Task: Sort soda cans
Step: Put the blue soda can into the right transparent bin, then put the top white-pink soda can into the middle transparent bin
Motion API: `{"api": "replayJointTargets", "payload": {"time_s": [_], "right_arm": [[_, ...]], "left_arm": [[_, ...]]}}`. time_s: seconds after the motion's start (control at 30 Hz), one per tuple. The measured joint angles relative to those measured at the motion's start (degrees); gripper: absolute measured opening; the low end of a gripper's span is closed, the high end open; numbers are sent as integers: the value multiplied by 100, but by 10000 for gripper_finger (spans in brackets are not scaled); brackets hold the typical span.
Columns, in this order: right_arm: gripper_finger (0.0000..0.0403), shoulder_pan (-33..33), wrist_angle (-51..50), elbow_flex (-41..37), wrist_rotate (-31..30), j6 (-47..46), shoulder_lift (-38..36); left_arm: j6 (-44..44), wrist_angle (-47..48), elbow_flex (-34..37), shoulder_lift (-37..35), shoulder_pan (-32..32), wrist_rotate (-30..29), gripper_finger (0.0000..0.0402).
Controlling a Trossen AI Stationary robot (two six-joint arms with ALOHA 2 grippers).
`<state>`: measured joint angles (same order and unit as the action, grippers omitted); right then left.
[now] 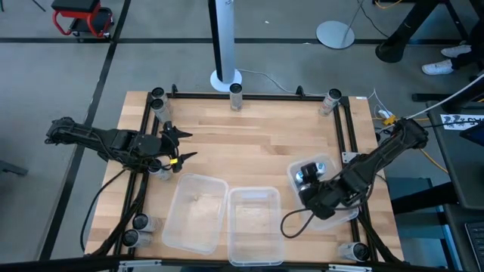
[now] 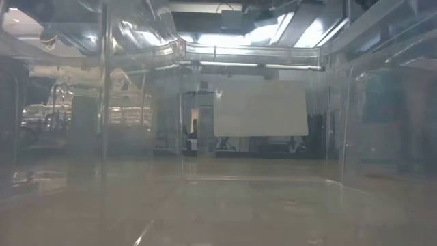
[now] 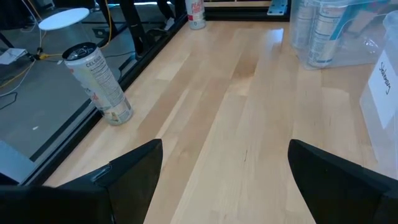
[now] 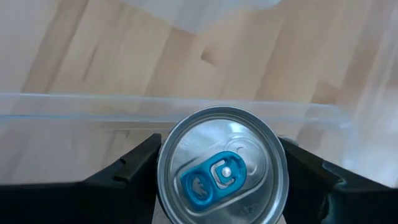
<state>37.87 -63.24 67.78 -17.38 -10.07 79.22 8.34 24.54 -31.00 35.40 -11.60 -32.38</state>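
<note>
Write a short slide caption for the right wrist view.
Right gripper closed around a silver-topped soda can with a blue tab, above a clear bin.

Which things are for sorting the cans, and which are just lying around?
For the job: soda cans along the table edge, blue-tabbed can held by right gripper, clear bins.
Just lying about: white round stand base, red cart, white shoe.

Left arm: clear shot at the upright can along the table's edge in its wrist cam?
Probably yes. The left pincer stands open and empty, and only bare table lies between it and the upright can. The can sits off to one side, so the arm would have to swing over first.
</note>
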Motion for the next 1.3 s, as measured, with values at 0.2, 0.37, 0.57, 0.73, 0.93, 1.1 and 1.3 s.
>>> {"api": "replayJointTargets", "payload": {"time_s": [0.2, 0.37, 0.57, 0.73, 0.93, 1.1, 1.3], "right_arm": [[246, 0, 489, -721, -3, 130, 2], [274, 0, 863, -1117, -32, 128, -5], [299, 0, 688, -1085, -52, 132, -2], [313, -2, -93, -531, 560, 156, 2], [314, -16, -983, 315, 406, 107, 2], [316, -177, -1493, 989, 255, 104, 2], [316, -611, -1470, 1290, -1246, 237, 2]], "left_arm": [[-24, 1, 1, 0, 0, 0, 333], [-24, 3, 2, 0, 0, 0, 333], [7, 8, 2, 0, 0, 0, 333], [20, 10, 2, 0, 0, -1, 333], [21, 16, 2, 0, 0, 0, 333], [20, 30, 2, 0, -1, 0, 333], [22, 27, 2, 0, -1, 0, 333]]}}
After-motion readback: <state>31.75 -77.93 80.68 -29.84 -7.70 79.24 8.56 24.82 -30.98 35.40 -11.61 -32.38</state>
